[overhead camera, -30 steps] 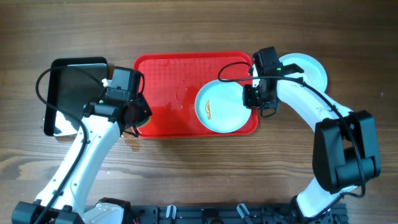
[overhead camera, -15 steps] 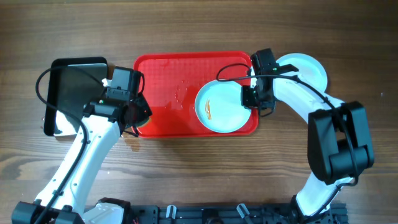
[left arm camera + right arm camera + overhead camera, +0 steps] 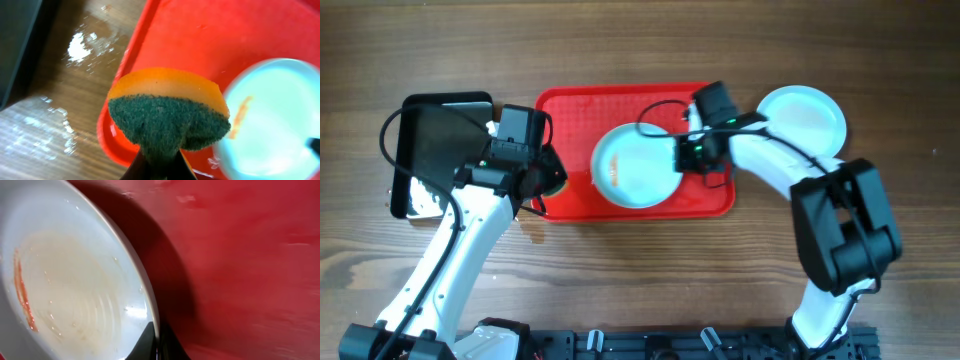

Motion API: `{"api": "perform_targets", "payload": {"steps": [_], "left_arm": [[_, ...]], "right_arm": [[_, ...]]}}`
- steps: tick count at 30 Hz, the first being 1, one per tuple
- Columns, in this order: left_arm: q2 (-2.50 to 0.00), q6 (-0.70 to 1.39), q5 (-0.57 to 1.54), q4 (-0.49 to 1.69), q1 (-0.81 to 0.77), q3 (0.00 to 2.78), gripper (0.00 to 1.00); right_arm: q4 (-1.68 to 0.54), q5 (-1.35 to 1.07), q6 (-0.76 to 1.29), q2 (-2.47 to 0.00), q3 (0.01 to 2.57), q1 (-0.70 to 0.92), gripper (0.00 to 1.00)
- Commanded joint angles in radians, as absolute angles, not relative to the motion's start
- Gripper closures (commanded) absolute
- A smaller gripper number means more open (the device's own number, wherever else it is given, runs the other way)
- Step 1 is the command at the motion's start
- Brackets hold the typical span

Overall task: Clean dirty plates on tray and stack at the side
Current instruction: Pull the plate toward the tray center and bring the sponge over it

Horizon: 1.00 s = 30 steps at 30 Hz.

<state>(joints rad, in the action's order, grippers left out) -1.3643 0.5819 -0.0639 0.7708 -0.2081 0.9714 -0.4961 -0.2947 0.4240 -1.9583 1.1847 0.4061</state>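
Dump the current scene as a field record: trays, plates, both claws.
red tray: centre of view
dirty plate: on the red tray, orange smear inside
right claw: shut on the dirty plate's rim
left claw: shut on sponge, at the red tray's left edge
second plate: off the red tray, to its right, no smear visible
black tray: left of the red tray

Far strip of tray bare, plate mid-tray, right arm overhanging
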Motion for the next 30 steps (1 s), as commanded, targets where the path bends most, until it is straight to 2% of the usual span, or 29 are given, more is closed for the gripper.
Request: {"api": "perform_targets", "payload": {"steps": [1,7,17,25,30], "left_arm": [[-1.371,0.581,0.012,0.735,-0.205,0.966,0.96],[-1.392,0.553,0.027,0.676,-0.234,0.966,0.96],[-1.569,0.475,0.030,0.579,-0.277,0.966,0.96],[-1.660,0.423,0.263,0.451,-0.279,0.966,0.96],[-1.711,0.457,0.266,0.418,-0.294,0.966,0.96]], "right_arm": [[-0.445,-0.223,0.562,-2.002,1.170,0.493,0.96],[-0.385,-0.161,0.633,-2.022,1.170,0.568,0.95],[-0.300,-0.144,0.627,-2.026,1.170,0.582,0.96],[-0.300,-0.147,0.620,-2.026,1.170,0.582,0.96],[-0.300,-0.148,0.619,-2.026,1.170,0.582,0.96]]}}
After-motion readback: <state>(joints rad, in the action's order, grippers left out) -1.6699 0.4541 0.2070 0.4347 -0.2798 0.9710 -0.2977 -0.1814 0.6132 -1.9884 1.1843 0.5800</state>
